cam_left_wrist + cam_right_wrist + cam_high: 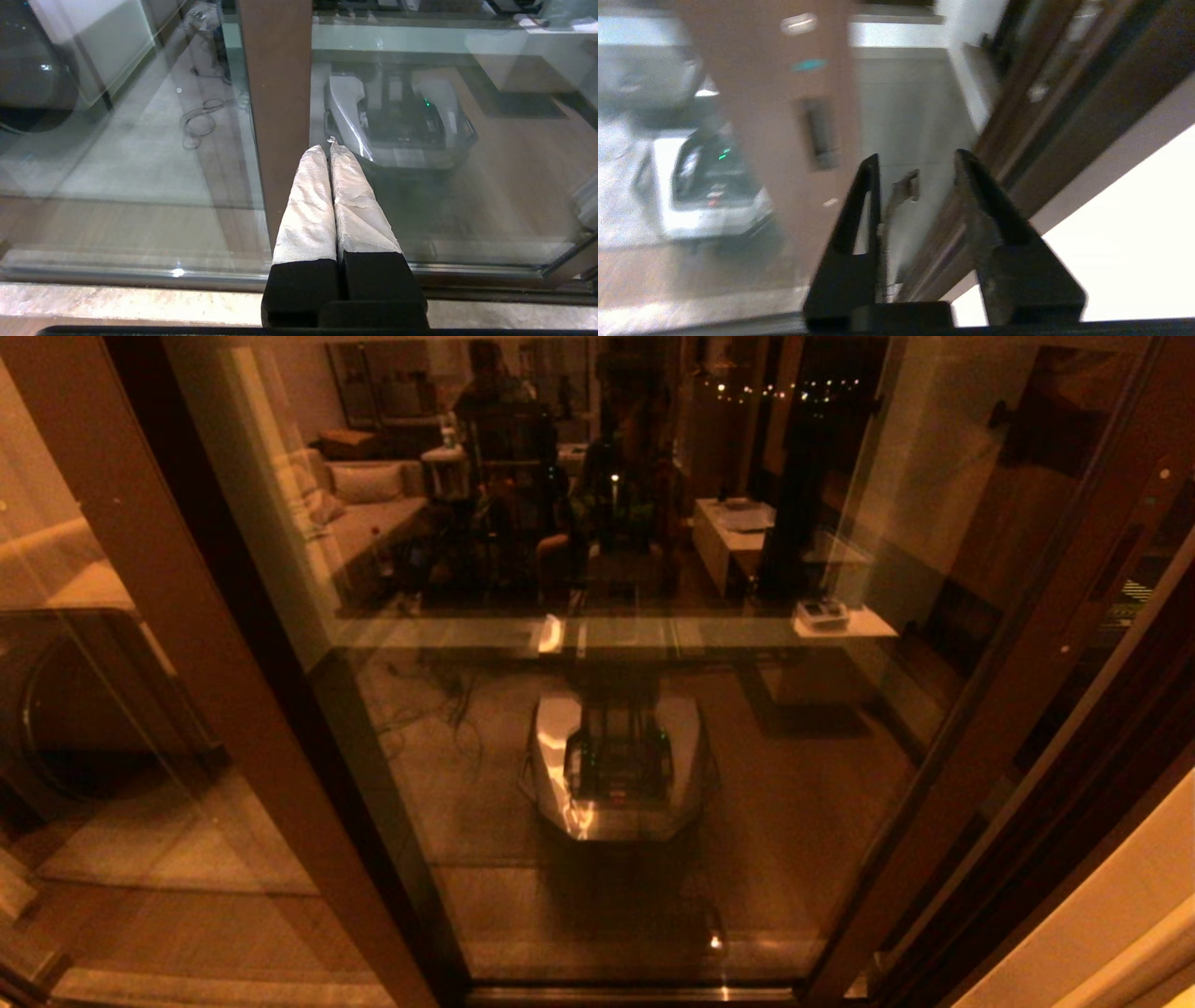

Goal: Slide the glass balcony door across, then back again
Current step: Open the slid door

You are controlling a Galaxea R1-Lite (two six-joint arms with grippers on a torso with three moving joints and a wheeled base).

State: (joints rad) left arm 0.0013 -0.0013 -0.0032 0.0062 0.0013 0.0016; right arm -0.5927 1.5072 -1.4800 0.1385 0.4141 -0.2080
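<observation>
The glass balcony door (653, 728) fills the head view, its reddish-brown stile (1027, 691) slanting down the right side with a dark handle slot (1123, 560). Neither gripper shows in that view. In the right wrist view my right gripper (917, 158) is open and holds nothing. It hovers just beside the stile (770, 140) and its handle slot (819, 133), without touching them, in front of a pale strip between the stile and the dark jamb (1064, 107). My left gripper (329, 148) is shut and empty, with white-wrapped fingers (306, 210), close to the plain brown post (275, 93).
The other glass panel (84, 709) with its plain post (196, 644) stands on the left. The glass mirrors my own base (616, 765) and the room behind. A pale wall (1134, 233) lies beyond the jamb. A stone sill (117, 298) and bottom track (140, 275) run below.
</observation>
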